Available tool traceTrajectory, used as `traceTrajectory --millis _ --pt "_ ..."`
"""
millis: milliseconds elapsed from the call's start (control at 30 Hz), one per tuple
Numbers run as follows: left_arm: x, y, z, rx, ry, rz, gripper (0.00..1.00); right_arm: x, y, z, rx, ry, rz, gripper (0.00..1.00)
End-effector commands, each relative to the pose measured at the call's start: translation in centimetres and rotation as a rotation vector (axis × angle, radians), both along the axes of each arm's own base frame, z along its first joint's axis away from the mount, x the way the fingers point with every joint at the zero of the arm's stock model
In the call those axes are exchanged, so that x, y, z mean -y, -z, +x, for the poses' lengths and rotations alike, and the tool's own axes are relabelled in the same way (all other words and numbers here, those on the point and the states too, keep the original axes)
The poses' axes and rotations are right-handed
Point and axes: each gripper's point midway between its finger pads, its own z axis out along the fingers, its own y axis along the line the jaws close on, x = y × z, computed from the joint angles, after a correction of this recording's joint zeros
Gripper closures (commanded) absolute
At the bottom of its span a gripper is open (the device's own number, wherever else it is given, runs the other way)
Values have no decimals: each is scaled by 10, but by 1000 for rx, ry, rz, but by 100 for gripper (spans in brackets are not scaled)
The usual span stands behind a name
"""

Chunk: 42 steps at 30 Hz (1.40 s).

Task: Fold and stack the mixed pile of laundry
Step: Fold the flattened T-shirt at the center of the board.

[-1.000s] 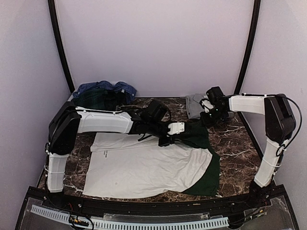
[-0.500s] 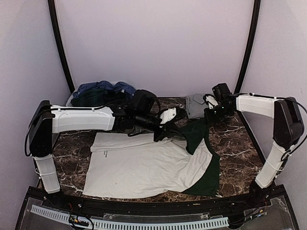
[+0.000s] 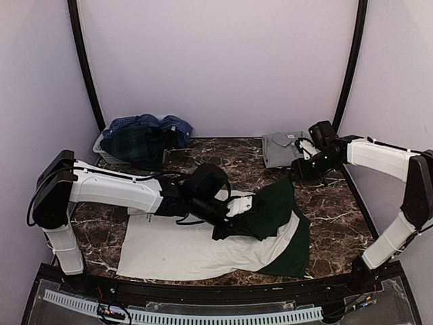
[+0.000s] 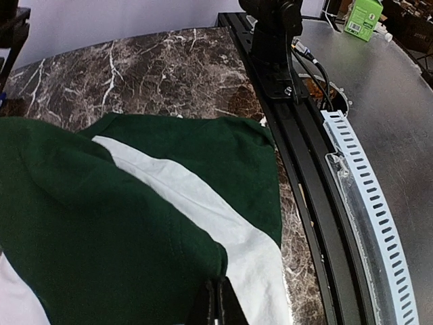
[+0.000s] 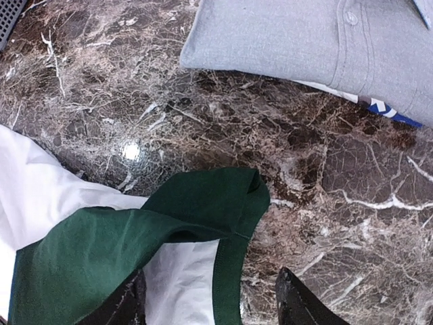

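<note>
Far left corner: grey slatted basket [image 3: 101, 150] holds a blue checked shirt [image 3: 145, 124] bunched over a dark green tartan shirt [image 3: 134, 143].

Centre: white tee [image 3: 179, 247] lies flat on the marble table [image 3: 338, 210], near the front edge. The left arm reaches across it. Left gripper [image 3: 226, 227] has its fingers [image 4: 216, 305] pressed together, pinching the dark green sleeve [image 3: 270, 203]. That sleeve is lifted and draped inward over the tee's white body.

Right, far side: a folded grey shirt [image 3: 281, 145] lies flat, apart from the tee.

Right gripper [image 3: 304, 169] hovers just beside the grey shirt. In the wrist view its fingers [image 5: 298, 305] stand well apart, gripping nothing, with the sleeve's cuff below.
</note>
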Motion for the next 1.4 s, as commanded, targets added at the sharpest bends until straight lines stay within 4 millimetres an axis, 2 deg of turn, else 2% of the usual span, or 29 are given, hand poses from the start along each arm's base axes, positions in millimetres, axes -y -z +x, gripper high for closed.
traceTrajectory --millis 0,33,67,167,200,233,267,300,333,367,400,433,500,567,600,633,667,733,800,900,967,1100,1267,1367 --pt "2 -24 13 -10 -100 -61 100 -3 -19 -6 4 -12 24 23" --pt "2 -26 17 -15 -110 -68 100 -6 -20 -9 2 -37 30 5" --pt "5 -31 21 -27 -128 -87 100 -9 -17 -13 -24 -74 29 2" --pt "3 -36 53 -85 -208 -133 100 13 -3 -13 -81 -31 -109 1" --pt "3 -42 64 -125 -249 -167 100 16 -4 -12 -70 -16 -121 1" --pt "-3 -39 84 -176 -306 -176 100 18 -8 -10 -52 -3 -114 1" --pt "-2 -46 94 -193 -327 -204 100 14 -17 -9 -26 -9 -88 2" --pt "-6 -42 109 -228 -372 -203 100 6 -30 -10 12 -39 -38 4" --pt "-4 -49 118 -228 -390 -217 100 -8 -45 -13 55 -92 38 6" --pt "-6 -42 127 -245 -418 -203 100 -22 -62 -20 105 -154 119 10" --pt "-3 -48 134 -243 -422 -218 100 -37 -79 -28 152 -223 198 14" --pt "-1 -42 137 -262 -429 -208 100 -50 -91 -38 185 -281 256 18" --pt "3 -45 149 -290 -447 -224 100 -66 -100 -55 218 -348 305 25" --pt "2 -42 167 -337 -490 -237 100 -73 -88 -64 211 -349 286 33" --pt "-2 -35 178 -360 -519 -232 100 -76 -78 -68 208 -335 262 38" --pt "-2 -38 185 -395 -541 -248 100 -81 -69 -74 207 -335 242 41" --pt "-5 -32 194 -418 -559 -246 100 -87 -60 -81 206 -342 221 42" --pt "-7 -31 205 -462 -582 -269 100 -103 -44 -95 199 -379 197 47" --pt "-6 -28 210 -480 -586 -272 100 -112 -26 -100 174 -389 157 50" --pt "-4 -21 213 -506 -587 -266 100 -119 -4 -92 157 -362 62 51" --pt "-1 -15 212 -529 -580 -261 100 -130 4 -87 159 -356 49 44" --pt "-1 -6 215 -566 -587 -261 100 -152 8 -79 182 -333 48 38" --pt "-3 0 219 -623 -591 -273 100 -169 10 -58 220 -266 5 43" --pt "-4 1 218 -635 -588 -269 100 -175 18 -44 224 -220 -13 45"
